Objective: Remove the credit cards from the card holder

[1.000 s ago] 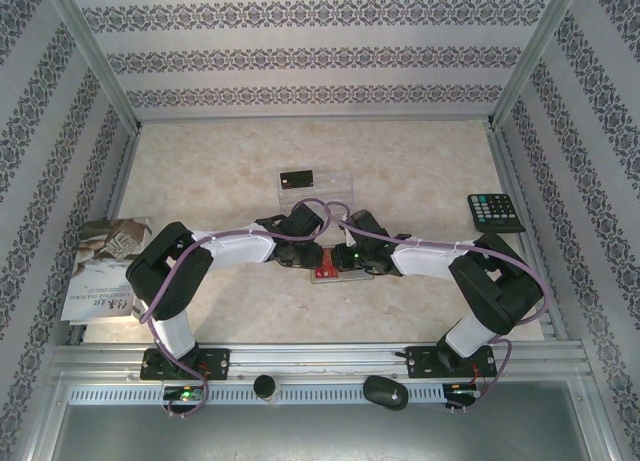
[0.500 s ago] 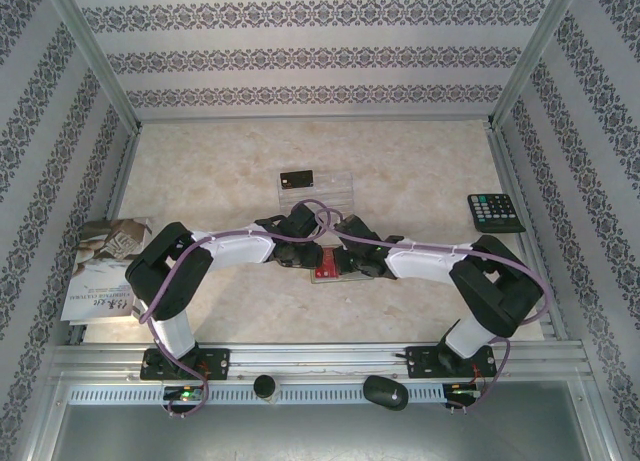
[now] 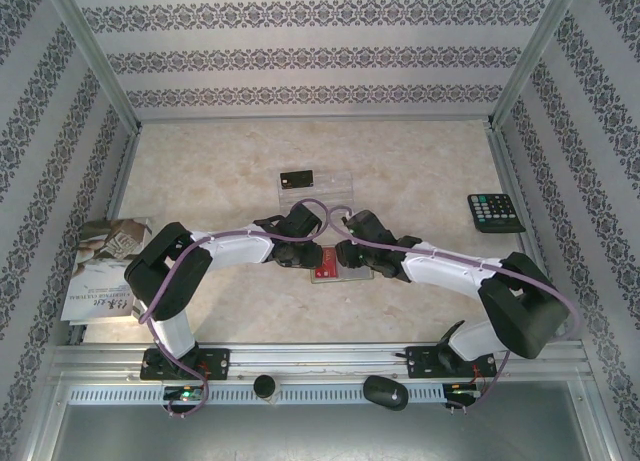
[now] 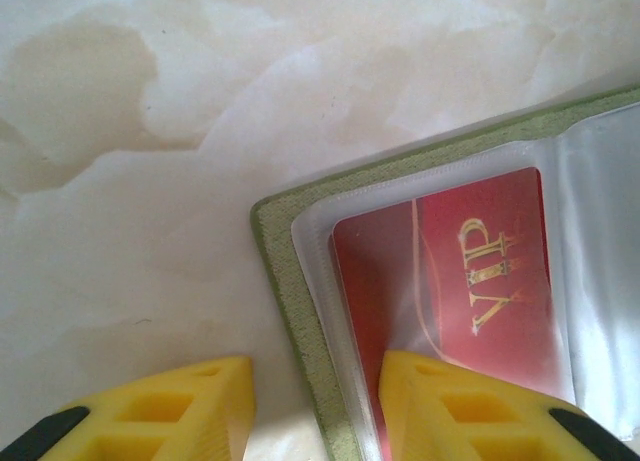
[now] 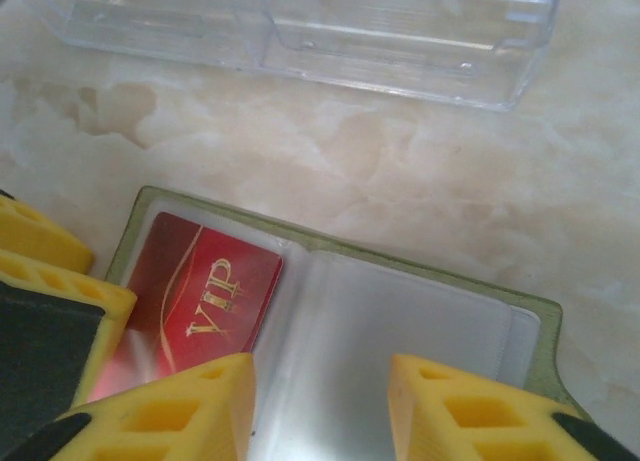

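The olive-green card holder (image 3: pixel 343 274) lies open on the table between both grippers. A red credit card with gold "VIP" lettering (image 4: pixel 470 271) sits in its left clear sleeve (image 5: pixel 205 286); the right sleeve (image 5: pixel 400 321) looks empty. My left gripper (image 4: pixel 315 391) straddles the holder's left edge (image 4: pixel 290 291), one finger on the table, the other over the red card, jaws apart. My right gripper (image 5: pixel 322 381) stands open over the right sleeve, with nothing between its fingers. A black card (image 3: pixel 296 178) lies farther back.
A clear plastic tray (image 5: pixel 300 21) sits just beyond the holder, the black card at its left end (image 3: pixel 325 186). A black calculator (image 3: pixel 495 212) lies at the right, a printed booklet (image 3: pixel 105 266) at the left edge. Both arms crowd the table's middle.
My right gripper's jaws have opened, and the right arm's elbow has swung out to the right. The left gripper and the card holder have stayed put.
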Available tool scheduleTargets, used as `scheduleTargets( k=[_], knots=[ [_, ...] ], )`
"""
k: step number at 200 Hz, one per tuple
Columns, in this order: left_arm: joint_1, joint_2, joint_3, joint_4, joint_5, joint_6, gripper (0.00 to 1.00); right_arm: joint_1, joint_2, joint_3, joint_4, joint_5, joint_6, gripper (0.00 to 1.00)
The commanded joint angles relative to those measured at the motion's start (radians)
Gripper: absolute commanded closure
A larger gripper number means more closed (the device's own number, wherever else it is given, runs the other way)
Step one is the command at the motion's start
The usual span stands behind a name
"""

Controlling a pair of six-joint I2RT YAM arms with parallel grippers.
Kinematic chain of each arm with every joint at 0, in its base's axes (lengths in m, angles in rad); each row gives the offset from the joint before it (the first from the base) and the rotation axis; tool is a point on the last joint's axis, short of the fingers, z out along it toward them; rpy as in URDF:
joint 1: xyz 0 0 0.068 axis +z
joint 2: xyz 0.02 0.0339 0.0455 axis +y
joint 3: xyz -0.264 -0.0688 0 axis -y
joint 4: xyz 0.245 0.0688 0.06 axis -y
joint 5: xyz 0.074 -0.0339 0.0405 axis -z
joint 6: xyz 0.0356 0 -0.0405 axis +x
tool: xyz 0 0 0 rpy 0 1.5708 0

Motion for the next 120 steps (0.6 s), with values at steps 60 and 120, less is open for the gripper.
scheduleTargets(
  k=[60,120],
  knots=[
    [-0.014,0.135,-0.059,0.155,0.053,0.01,0.62,0.001,0.117,0.033,-0.02,-0.032,-0.094,0.54],
    [-0.013,0.139,-0.059,0.157,0.056,0.012,0.64,0.013,0.147,0.047,-0.007,-0.036,-0.081,0.54]
  ],
)
